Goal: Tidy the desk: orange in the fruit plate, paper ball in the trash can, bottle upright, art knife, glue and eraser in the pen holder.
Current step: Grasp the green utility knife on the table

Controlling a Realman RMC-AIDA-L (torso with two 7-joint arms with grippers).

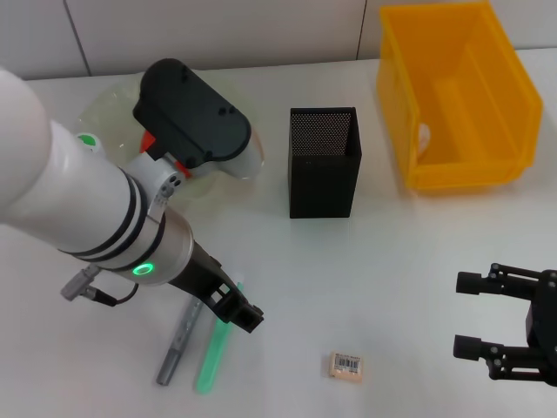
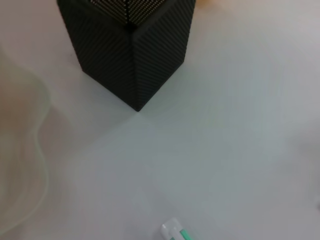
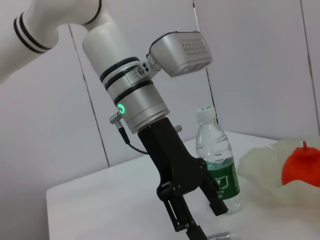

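Down near the front of the counter (image 1: 409, 287), the left claw (image 1: 233, 310) hangs low with its fingers spread apart, right over a green glue stick (image 1: 211, 357) and a grey art knife (image 1: 178, 341) lying side by side. It isn't grasping anything. The right claw (image 1: 487, 341) sits off at the right edge, also released and empty. The eraser (image 1: 345, 365) lies flat between the two claws, barcode sticker up. Further back, the pen holder (image 1: 323, 162) stands upright mid-counter, with the trash can (image 1: 457, 96) to its right. In the right wrist view the bottle (image 3: 216, 159) stands upright beside the fruit plate (image 3: 262, 177), and the orange (image 3: 301, 165) sits in that plate.
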